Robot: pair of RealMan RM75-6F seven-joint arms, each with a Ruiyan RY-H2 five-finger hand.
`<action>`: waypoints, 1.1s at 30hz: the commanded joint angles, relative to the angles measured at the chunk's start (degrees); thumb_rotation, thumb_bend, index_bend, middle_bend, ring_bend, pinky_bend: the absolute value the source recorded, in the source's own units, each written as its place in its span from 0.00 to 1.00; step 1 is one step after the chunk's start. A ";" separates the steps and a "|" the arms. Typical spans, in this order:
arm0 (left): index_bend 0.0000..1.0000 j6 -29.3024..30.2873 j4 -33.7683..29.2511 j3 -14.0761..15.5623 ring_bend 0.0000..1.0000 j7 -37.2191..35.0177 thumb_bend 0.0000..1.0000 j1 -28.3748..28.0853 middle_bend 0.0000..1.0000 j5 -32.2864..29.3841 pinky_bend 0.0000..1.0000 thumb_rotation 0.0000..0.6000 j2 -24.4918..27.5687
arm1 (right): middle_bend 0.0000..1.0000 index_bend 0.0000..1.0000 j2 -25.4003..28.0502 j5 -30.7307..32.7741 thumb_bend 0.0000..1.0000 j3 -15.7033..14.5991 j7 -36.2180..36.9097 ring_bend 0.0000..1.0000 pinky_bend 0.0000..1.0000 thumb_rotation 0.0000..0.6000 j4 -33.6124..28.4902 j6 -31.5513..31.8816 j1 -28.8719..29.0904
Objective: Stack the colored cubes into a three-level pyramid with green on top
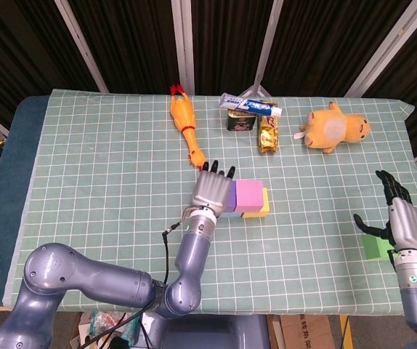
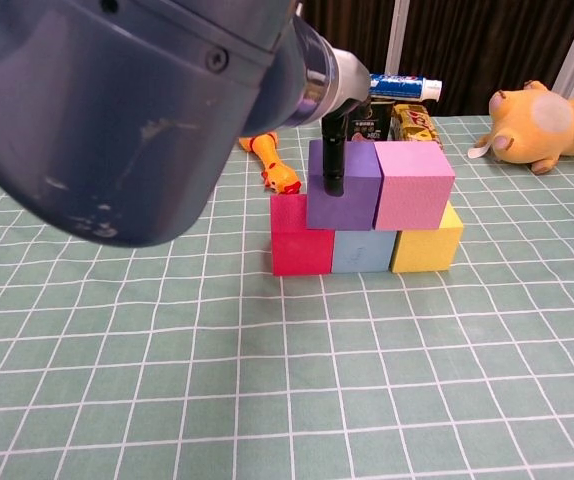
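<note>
The purple cube (image 2: pixel 345 186) is being released by the left hand (image 1: pixel 212 193), slightly skewed beside pink (image 2: pixel 413 184). The right hand (image 1: pixel 399 218) is held spread by the green cube (image 1: pixel 373 247).

Matt, foam-like cubes, among them a purple cube (image 2: pixel 345 185) and a pink cube (image 2: pixel 413 184), stand on a cloth-like green mat (image 1: pixel 107 174) printed with a white grid. Over the purple cube, the left hand (image 1: pixel 212 192) shows brushed grey metal with black plastic fingertips, on a glossy blue-grey arm. Behind the cubes lie a shiny rubber chicken (image 1: pixel 185 131) and a fuzzy plush toy (image 1: pixel 333 129).
</note>
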 commanded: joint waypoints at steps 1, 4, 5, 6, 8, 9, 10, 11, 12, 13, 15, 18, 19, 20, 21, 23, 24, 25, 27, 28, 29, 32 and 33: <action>0.00 0.03 -0.06 -0.03 0.05 -0.04 0.27 0.03 0.23 0.02 0.11 1.00 0.04 | 0.00 0.00 -0.01 -0.03 0.32 -0.02 -0.01 0.00 0.00 1.00 0.00 -0.01 0.00; 0.00 0.23 -0.26 0.00 0.05 -0.11 0.27 0.17 0.22 0.02 0.11 1.00 0.12 | 0.00 0.00 -0.01 -0.08 0.32 -0.05 -0.02 0.00 0.00 1.00 -0.04 -0.01 -0.02; 0.00 0.28 -0.33 0.02 0.05 -0.14 0.26 0.25 0.22 0.01 0.11 1.00 0.18 | 0.00 0.00 0.00 -0.09 0.32 -0.05 0.00 0.00 0.00 1.00 -0.06 -0.03 -0.02; 0.00 0.30 -0.39 0.02 0.05 -0.18 0.25 0.30 0.21 0.00 0.11 1.00 0.21 | 0.00 0.00 -0.01 -0.10 0.32 -0.05 0.00 0.00 0.00 1.00 -0.06 -0.03 -0.02; 0.00 0.45 -0.66 -0.03 0.04 -0.40 0.23 0.53 0.21 0.03 0.11 1.00 0.37 | 0.00 0.00 -0.04 -0.15 0.32 -0.07 -0.07 0.00 0.00 1.00 -0.02 0.03 -0.02; 0.00 0.47 -0.87 -0.05 0.04 -0.45 0.22 0.64 0.20 0.04 0.11 1.00 0.52 | 0.00 0.00 -0.06 -0.13 0.32 -0.07 -0.07 0.00 0.00 1.00 -0.02 0.04 -0.03; 0.00 0.54 -1.12 -0.03 0.04 -0.40 0.21 0.72 0.20 0.03 0.11 1.00 0.68 | 0.00 0.00 -0.07 -0.13 0.32 -0.06 -0.05 0.00 0.00 1.00 -0.02 0.04 -0.03; 0.00 0.66 -1.45 0.00 0.04 -0.32 0.21 0.80 0.20 0.09 0.11 1.00 0.92 | 0.00 0.00 -0.08 -0.14 0.32 -0.06 -0.07 0.00 0.00 1.00 -0.01 0.05 -0.02; 0.00 0.76 -1.81 0.04 0.04 -0.31 0.20 0.91 0.19 0.20 0.11 1.00 1.16 | 0.00 0.00 -0.09 -0.15 0.32 -0.06 -0.09 0.00 0.00 1.00 -0.01 0.07 -0.02; 0.00 0.87 -2.27 0.09 0.04 -0.34 0.19 1.07 0.19 0.30 0.11 1.00 1.44 | 0.00 0.00 -0.11 -0.17 0.32 -0.05 -0.09 0.00 0.00 1.00 0.00 0.10 -0.03; 0.00 1.06 -3.18 0.12 0.04 -0.46 0.17 1.43 0.18 0.36 0.11 1.00 1.99 | 0.00 0.00 -0.13 -0.18 0.32 -0.04 -0.11 0.00 0.00 1.00 -0.01 0.17 -0.04; 0.00 1.44 -5.13 0.45 0.03 -0.50 0.16 2.21 0.17 0.53 0.10 1.00 3.27 | 0.00 0.00 -0.13 -0.22 0.32 -0.03 -0.15 0.00 0.00 1.00 -0.01 0.25 -0.07; 0.00 1.52 -5.80 0.55 0.03 -0.55 0.16 2.48 0.17 0.66 0.10 1.00 3.78 | 0.00 0.00 -0.13 -0.21 0.32 -0.01 -0.15 0.00 0.00 1.00 -0.03 0.28 -0.07; 0.00 1.60 -6.52 0.74 0.03 -0.57 0.16 2.79 0.17 0.87 0.10 1.00 4.36 | 0.00 0.00 -0.13 -0.23 0.32 0.00 -0.17 0.00 0.00 1.00 -0.05 0.32 -0.08; 0.00 1.64 -7.15 0.96 0.03 -0.59 0.16 3.08 0.17 1.06 0.10 1.00 4.89 | 0.00 0.00 -0.14 -0.25 0.32 0.00 -0.20 0.00 0.00 1.00 -0.06 0.36 -0.08; 0.00 1.76 -7.90 1.44 0.03 -0.62 0.16 3.58 0.17 1.43 0.10 1.00 5.76 | 0.00 0.00 -0.16 -0.30 0.32 -0.02 -0.24 0.00 0.00 1.00 -0.11 0.39 -0.08; 0.00 1.68 -8.13 1.73 0.03 -0.67 0.16 3.84 0.17 1.58 0.10 1.00 6.15 | 0.00 0.00 -0.17 -0.33 0.32 -0.02 -0.28 0.00 0.00 1.00 -0.14 0.41 -0.08; 0.00 1.59 -8.20 2.02 0.03 -0.70 0.16 4.07 0.17 1.63 0.10 1.00 6.47 | 0.00 0.00 -0.19 -0.36 0.32 -0.03 -0.32 0.00 0.00 1.00 -0.17 0.45 -0.08; 0.00 1.31 -7.98 2.51 0.03 -0.76 0.16 4.40 0.16 1.69 0.10 1.00 6.88 | 0.00 0.00 -0.26 -0.42 0.32 -0.04 -0.44 0.00 0.00 1.00 -0.25 0.52 -0.07; 0.00 1.09 -7.75 2.74 0.03 -0.90 0.16 4.52 0.16 1.86 0.10 1.00 6.97 | 0.00 0.00 -0.29 -0.43 0.32 -0.03 -0.47 0.00 0.00 1.00 -0.28 0.56 -0.06; 0.00 0.88 -7.53 2.97 0.03 -1.01 0.16 4.60 0.16 2.04 0.10 1.00 7.03 | 0.00 0.00 -0.35 -0.44 0.32 -0.01 -0.53 0.00 0.00 1.00 -0.28 0.62 -0.05; 0.00 0.36 -6.82 3.67 0.03 -1.14 0.16 4.75 0.16 2.53 0.10 1.00 7.11 | 0.00 0.00 -0.44 -0.43 0.32 0.01 -0.59 0.00 0.00 1.00 -0.27 0.69 -0.03; 0.00 0.23 -6.48 3.94 0.03 -1.13 0.16 4.75 0.16 2.73 0.10 1.00 7.09 | 0.00 0.00 -0.46 -0.39 0.32 0.01 -0.57 0.00 0.00 1.00 -0.26 0.68 -0.03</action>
